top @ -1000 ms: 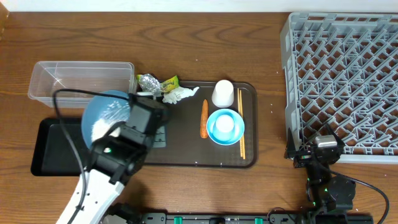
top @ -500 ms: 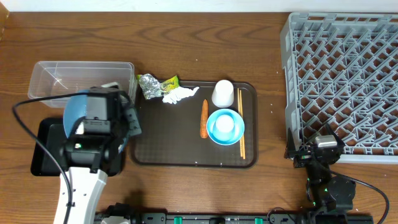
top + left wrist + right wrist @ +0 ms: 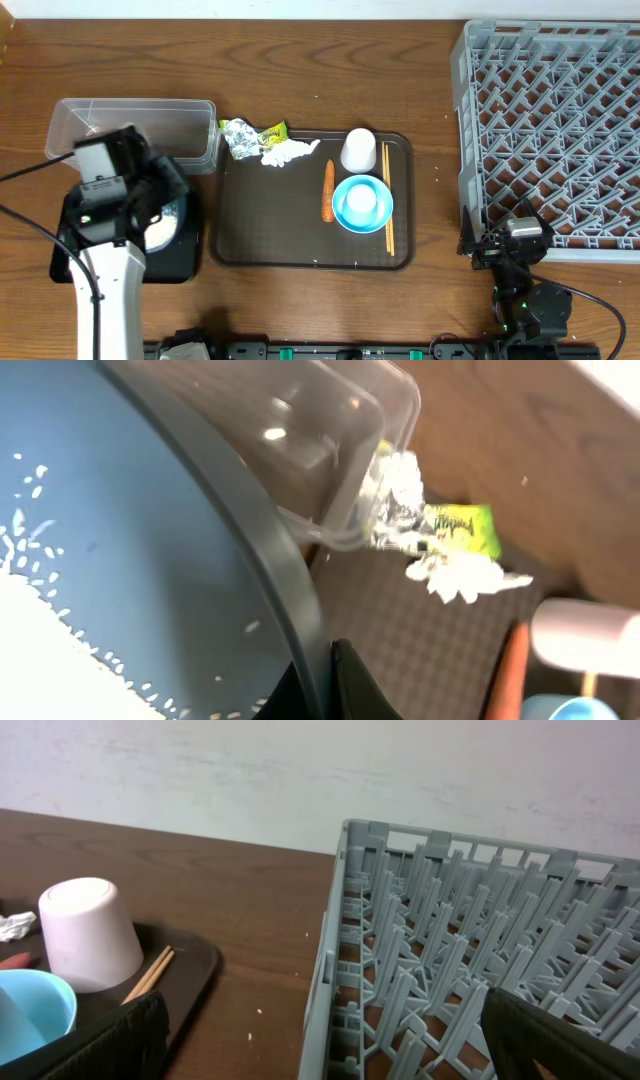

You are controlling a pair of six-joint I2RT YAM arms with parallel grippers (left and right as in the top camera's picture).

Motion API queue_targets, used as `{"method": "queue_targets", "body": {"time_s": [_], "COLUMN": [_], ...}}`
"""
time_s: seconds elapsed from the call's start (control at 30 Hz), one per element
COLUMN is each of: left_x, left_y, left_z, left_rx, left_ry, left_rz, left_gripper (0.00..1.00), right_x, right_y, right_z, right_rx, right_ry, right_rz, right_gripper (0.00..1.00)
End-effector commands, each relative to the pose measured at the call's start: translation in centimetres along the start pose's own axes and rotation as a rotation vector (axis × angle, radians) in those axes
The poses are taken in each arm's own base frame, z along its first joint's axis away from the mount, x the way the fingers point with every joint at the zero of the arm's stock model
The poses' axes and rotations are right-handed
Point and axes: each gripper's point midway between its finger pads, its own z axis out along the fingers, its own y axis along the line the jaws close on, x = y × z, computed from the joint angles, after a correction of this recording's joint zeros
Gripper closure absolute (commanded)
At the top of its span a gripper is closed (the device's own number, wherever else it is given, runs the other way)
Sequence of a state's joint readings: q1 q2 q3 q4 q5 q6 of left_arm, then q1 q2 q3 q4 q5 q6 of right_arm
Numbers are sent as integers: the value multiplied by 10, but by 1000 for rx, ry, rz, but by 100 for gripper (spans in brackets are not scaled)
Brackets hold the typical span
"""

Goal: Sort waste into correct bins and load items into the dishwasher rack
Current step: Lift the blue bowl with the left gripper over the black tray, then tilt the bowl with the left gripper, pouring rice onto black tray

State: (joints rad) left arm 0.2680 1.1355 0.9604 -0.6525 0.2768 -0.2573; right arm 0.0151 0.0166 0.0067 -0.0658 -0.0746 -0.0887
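My left gripper [image 3: 322, 685] is shut on the rim of the large dark-blue bowl [image 3: 130, 540], one finger inside and one outside. The bowl holds white rice [image 3: 30, 630]. From overhead the arm hides most of the bowl [image 3: 168, 222], which hangs over the black tray [image 3: 75, 262] beside the clear tub [image 3: 135, 125]. The wrapper [image 3: 250, 135], tissue [image 3: 288, 152], carrot [image 3: 328, 190], light-blue bowl [image 3: 361, 203], white cup [image 3: 359, 150] and chopsticks [image 3: 387, 200] lie on or at the brown tray [image 3: 280, 235]. My right gripper [image 3: 330, 1040] stands open and empty at the front-left corner of the dishwasher rack [image 3: 555, 120].
The rack's near wall [image 3: 345, 950] rises just in front of the right gripper, with bare wood between it and the brown tray's right edge [image 3: 205, 965]. The tub's corner [image 3: 385, 420] is close to the bowl's rim.
The left arm has carried the dark-blue bowl leftward, further over the black tray. The right arm has not moved.
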Motion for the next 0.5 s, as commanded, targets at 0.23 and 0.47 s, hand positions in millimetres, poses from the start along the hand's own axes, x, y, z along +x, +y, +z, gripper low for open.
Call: {"method": "queue_targets", "body": {"time_s": [0.23, 0.47], "left_x": [-28, -38], "left_y": [11, 28], "left_z": [-17, -17], "left_rx": [152, 260], "left_ry": [-52, -42], "left_rz": [-147, -275], "left_gripper": [94, 94], "right_x": [0, 0], "right_y": [-3, -3], "right_z": [0, 0], "right_rx": [12, 12], "right_ry": [-2, -2], "right_rz": [-13, -13], "right_gripper": [1, 1]}}
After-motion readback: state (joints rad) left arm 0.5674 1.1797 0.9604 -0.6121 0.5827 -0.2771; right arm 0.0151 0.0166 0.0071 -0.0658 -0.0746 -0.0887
